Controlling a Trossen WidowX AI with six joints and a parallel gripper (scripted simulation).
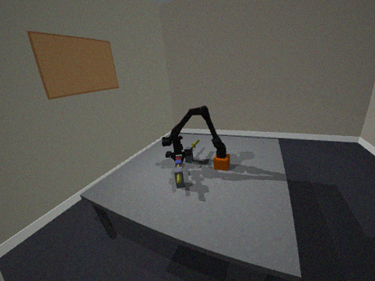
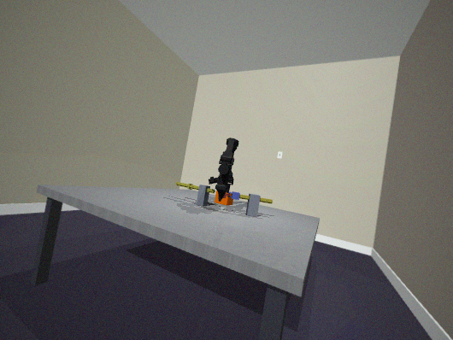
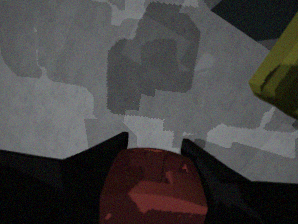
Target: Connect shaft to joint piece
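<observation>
The red joint piece (image 1: 178,157) (image 3: 150,185) is between the fingers of my gripper (image 3: 155,141) (image 1: 178,153) (image 2: 220,198), which is shut on it. Its opening's direction cannot be told. It hangs on the blue fork (image 1: 178,162) (image 2: 235,196) of the fixed yellow shaft (image 1: 178,178) (image 2: 266,201), which runs through a grey block (image 2: 253,206). The second yellow shaft (image 1: 194,144) (image 2: 186,186) (image 3: 280,65) sits in the other grey block (image 1: 189,155) (image 2: 202,196). In the wrist view its near end is at the upper right, apart from the joint piece.
The orange base (image 1: 221,162) (image 2: 228,202) of the arm stands on the grey table (image 1: 239,225) (image 2: 239,235), beside the two blocks. The arm arches over from it to the joint. One block stands close on each side of the gripper.
</observation>
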